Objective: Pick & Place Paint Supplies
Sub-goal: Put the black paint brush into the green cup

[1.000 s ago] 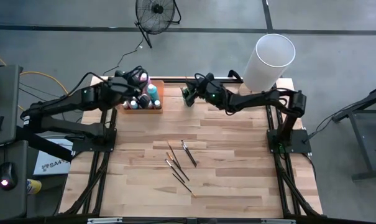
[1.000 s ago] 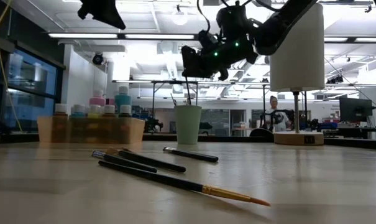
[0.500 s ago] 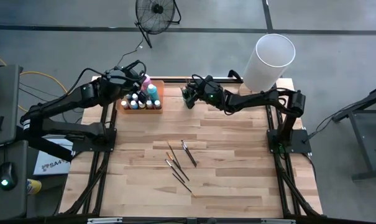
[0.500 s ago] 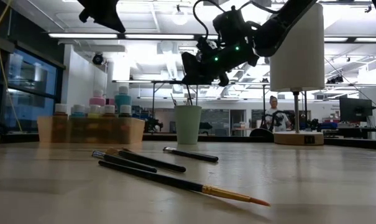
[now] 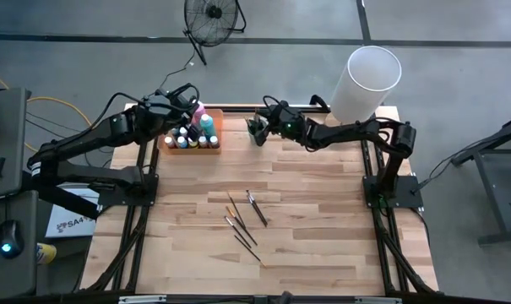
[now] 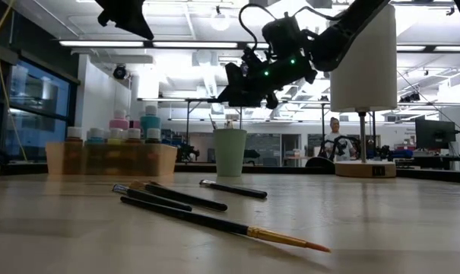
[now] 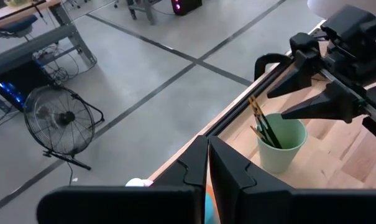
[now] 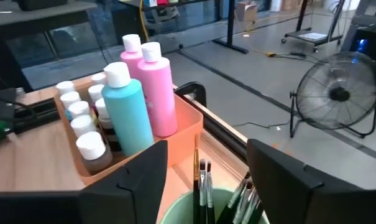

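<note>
While both arms sit at the far edge of the counter, the scene reads left to right as follows.

Left hand: the dark two-finger left hand (image 5: 190,101) hangs over the orange tray (image 5: 192,145) at the far left of the pale wooden counter (image 5: 323,219); in its own wrist view the two fingers lie pressed together, with nothing between them.

Bottles: small paint bottles with pale caps (image 8: 82,118), a tall blue bottle (image 8: 128,115) and two tall pink bottles (image 8: 158,96) stand upright, packed together in that tray.

Bottle handling: probably rigid plastic, smooth and a little slippery, the tall ones top-heavy; I would grip around the body below the cap.

Brushes on counter: several thin dark-handled brushes (image 5: 242,221) lie loose mid-counter, well apart from both hands.

Brush handling: likely very light, stiff and prone to rolling; the handle's middle is the place to pinch, away from the soft bristles and the pale tip (image 6: 287,239).

Cup: the pale green cup (image 6: 230,151) just right of the tray already holds some brushes upright.

Right hand: the dark right hand (image 5: 262,125) hovers just above the cup, fingers spread wide and empty.
</note>
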You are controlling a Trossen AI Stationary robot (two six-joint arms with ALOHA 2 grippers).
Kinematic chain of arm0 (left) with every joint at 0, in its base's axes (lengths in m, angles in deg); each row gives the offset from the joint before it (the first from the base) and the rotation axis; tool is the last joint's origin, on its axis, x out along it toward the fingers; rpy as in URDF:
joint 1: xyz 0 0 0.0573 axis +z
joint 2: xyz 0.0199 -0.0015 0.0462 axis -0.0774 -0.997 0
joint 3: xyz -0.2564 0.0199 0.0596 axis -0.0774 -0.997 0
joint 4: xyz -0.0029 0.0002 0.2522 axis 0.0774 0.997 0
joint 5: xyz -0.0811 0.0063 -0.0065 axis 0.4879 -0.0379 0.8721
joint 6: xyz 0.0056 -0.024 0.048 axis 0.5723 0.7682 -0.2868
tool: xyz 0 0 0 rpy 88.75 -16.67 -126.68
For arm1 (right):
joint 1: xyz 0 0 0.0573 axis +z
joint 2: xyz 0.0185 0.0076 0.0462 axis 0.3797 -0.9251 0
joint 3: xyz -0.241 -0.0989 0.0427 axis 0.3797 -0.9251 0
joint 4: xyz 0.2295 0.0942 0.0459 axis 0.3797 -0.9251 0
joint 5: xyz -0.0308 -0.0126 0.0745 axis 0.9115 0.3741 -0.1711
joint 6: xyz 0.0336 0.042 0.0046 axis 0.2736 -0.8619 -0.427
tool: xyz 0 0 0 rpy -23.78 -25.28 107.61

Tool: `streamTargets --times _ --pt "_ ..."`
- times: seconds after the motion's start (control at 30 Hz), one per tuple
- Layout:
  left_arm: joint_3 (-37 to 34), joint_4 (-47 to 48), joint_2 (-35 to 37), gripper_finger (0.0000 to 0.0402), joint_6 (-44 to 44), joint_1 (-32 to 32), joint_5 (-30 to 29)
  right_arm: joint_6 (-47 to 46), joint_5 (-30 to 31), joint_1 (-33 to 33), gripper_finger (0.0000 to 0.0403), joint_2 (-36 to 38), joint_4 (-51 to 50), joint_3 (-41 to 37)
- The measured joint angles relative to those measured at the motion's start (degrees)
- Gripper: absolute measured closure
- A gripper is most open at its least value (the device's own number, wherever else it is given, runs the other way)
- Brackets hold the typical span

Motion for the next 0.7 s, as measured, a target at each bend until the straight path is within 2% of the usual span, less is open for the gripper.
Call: streamTargets --times 0.2,0.47,0.7 --pt "0.0 0.1 0.5 0.0384 1.9 -0.1 0.7 0.1 0.3 0.6 0.0182 5.3 -2.8 0.0" --pt "0.0 0.3 2.7 0.0316 5.8 -0.1 4.6 -0.1 -1.6 2.6 0.0183 19.7 -21.2 0.0" --pt "0.0 1.6 3.0 0.0290 5.7 0.0 18.4 -10.3 -4.4 7.2 0.0183 32.2 -38.7 0.0"
